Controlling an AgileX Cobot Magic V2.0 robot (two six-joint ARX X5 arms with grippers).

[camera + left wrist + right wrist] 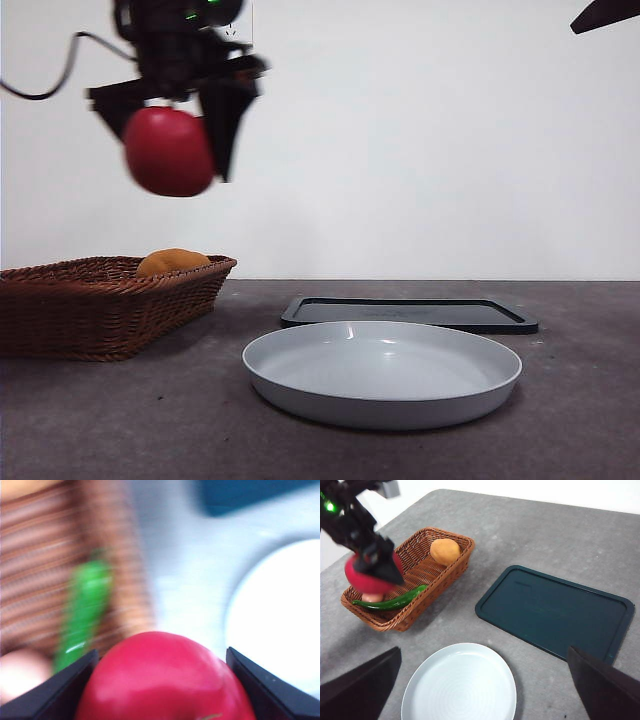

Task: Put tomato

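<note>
while the left gripper [170, 135] pinches the tomato [168, 152] high above the basket [100, 305], at ten o'clock from the plate [380, 375], a loosening grip could drop it short; the right gripper [480, 690] waits spread.

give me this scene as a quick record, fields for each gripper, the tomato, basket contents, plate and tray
left gripper: raised above the basket's near end, jaws shut on the tomato
tomato: held in the air, clear of the basket
right gripper: waiting, jaws open, holding nothing
basket: wicker, holds an orange fruit, a green pepper and a pale item partly hidden
plate: white, empty, beside the basket
tray: dark, flat, empty, behind the plate
</note>
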